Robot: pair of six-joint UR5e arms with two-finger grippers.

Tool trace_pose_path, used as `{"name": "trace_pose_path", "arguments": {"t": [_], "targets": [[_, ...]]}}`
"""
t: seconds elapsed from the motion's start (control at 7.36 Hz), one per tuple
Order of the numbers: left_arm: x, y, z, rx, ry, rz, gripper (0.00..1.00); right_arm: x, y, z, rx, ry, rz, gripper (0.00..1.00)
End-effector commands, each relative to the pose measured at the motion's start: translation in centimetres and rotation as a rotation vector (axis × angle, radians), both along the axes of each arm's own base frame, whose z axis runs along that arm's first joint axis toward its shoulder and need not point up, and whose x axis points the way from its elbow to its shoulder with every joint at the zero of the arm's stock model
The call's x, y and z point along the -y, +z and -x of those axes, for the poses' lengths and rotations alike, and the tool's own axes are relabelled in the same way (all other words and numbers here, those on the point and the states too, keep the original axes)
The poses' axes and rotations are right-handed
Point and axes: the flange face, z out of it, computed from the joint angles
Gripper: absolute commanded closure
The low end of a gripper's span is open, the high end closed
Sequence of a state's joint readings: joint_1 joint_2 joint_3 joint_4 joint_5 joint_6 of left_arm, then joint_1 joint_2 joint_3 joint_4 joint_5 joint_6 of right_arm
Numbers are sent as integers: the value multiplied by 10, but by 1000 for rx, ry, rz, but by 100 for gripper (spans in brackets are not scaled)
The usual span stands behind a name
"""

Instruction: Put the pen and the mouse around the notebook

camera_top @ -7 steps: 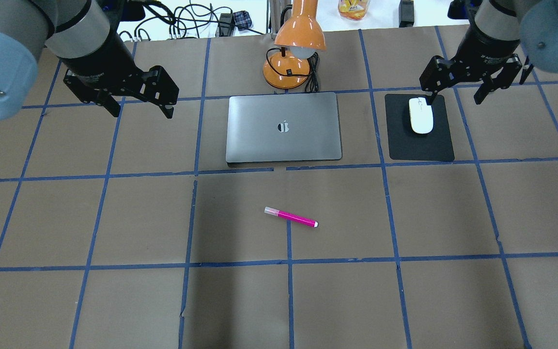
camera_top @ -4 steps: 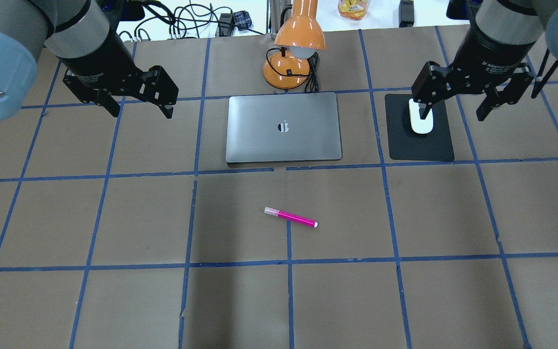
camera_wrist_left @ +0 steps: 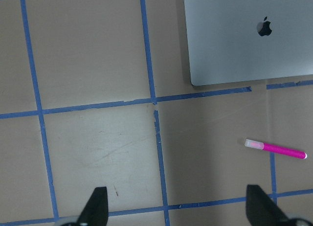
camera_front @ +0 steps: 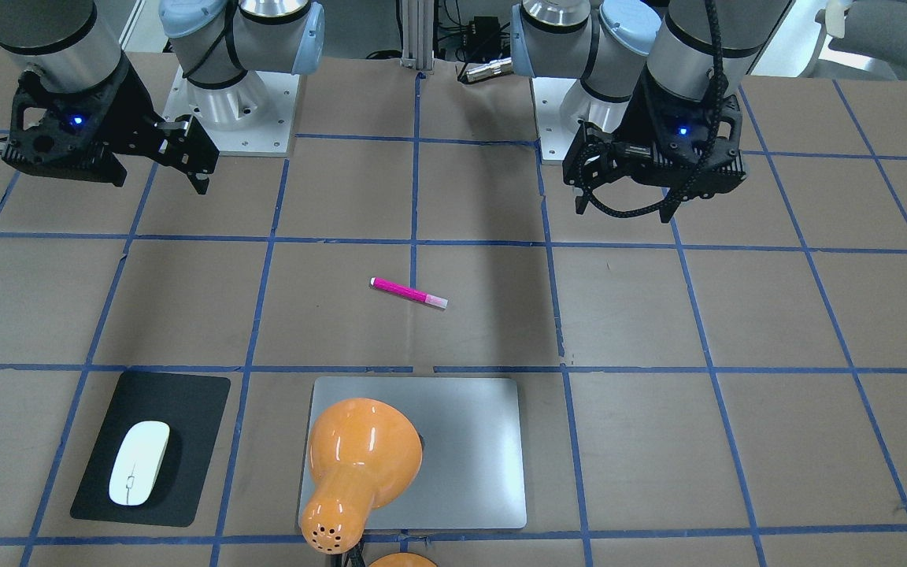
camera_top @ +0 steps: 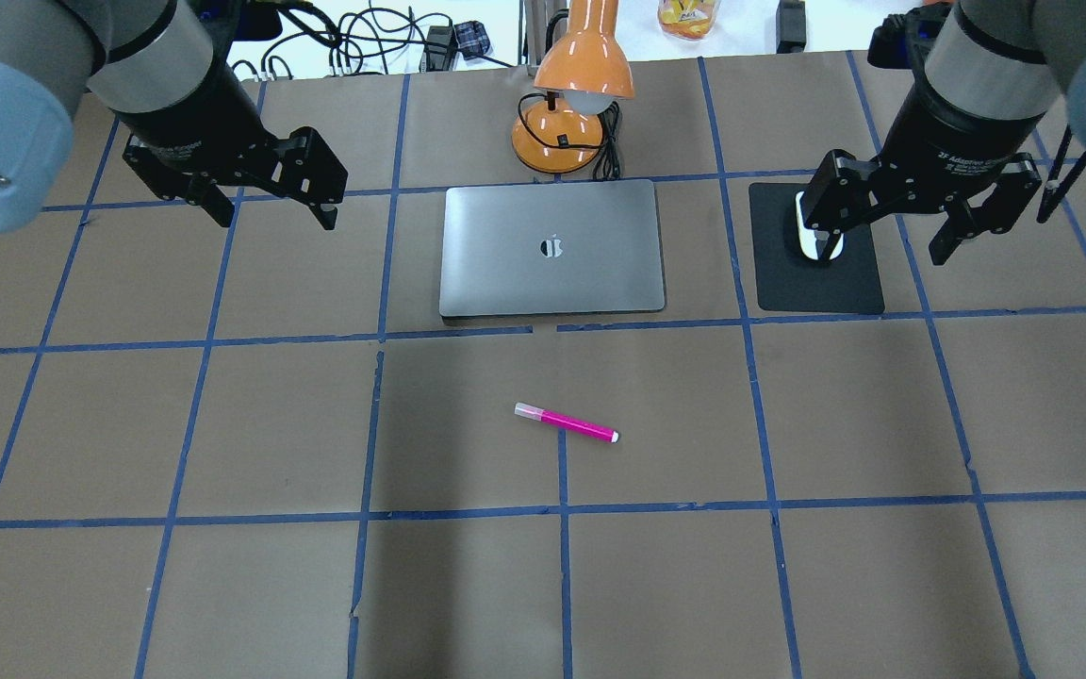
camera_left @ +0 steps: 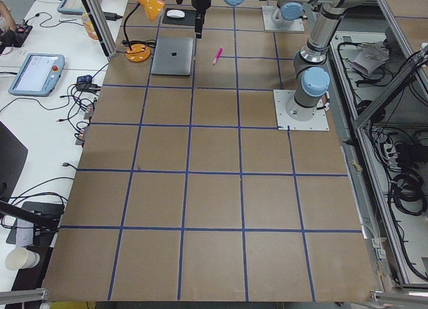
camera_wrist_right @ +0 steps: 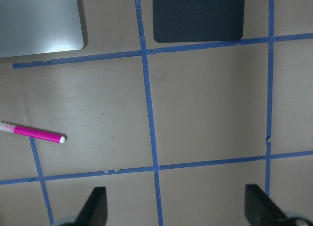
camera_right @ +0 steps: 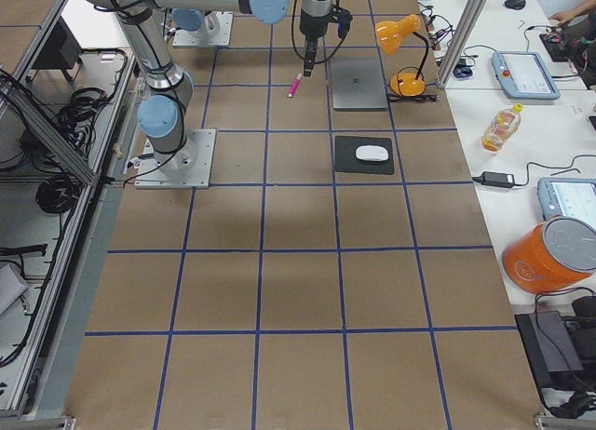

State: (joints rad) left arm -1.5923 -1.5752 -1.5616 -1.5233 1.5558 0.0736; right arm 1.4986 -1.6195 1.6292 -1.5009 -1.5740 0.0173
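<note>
1. While both my grippers hang above the tabletop (camera_top: pixel 222 424), neither one grasps anything. My left gripper (camera_top: pixel 274 215) has its fingers (camera_wrist_left: pixel 95 209) released and spread wide. The left wrist view shows only brown paper and blue tape between them.
2. My right gripper (camera_top: pixel 880 247) is released too, with its fingers (camera_wrist_right: pixel 95 209) wide apart. Seen from overhead, one finger covers part of the mouse (camera_front: pixel 139 462). The front-facing view shows that the gripper does not touch it. In the right wrist view the mouse shows only at the top border, well ahead of my fingertips.
3. The mouse lies on a black mat (camera_front: pixel 186 409) toward the tabletop's far edge, the one opposite my bases. The mat sits to the right of the notebook (camera_top: pixel 552 247), apart from it.
4. The notebook lies flat and closed, also toward that far edge. An orange lamp (camera_top: pixel 571 94) stands with its base just beyond the notebook, nearer the edge.
5. The pen (camera_top: pixel 567 422) lies flat on the paper, on the side of the notebook toward my bases. It is apart from the notebook and well apart from the mouse. It is slanted, with its pale cap end pointing to my left, and it is clear of both my grippers.
</note>
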Motion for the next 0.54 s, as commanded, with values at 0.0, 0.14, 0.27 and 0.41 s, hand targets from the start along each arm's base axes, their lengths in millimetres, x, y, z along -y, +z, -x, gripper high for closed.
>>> {"name": "trace_pose_path", "arguments": {"t": [0.0, 0.14, 0.27, 0.41], "targets": [[0, 0, 0, 1, 0, 0, 0, -1, -4, 0, -1, 1, -9, 0], [0, 0, 0, 1, -2, 0, 0, -1, -2, 2, -17, 4, -8, 0], [-1, -1, 1, 3, -3, -2, 0, 0, 3, 4, -38, 8, 3, 0], [-1, 1, 1, 3, -3, 3, 0, 0, 5, 3, -35, 9, 8, 0]]}}
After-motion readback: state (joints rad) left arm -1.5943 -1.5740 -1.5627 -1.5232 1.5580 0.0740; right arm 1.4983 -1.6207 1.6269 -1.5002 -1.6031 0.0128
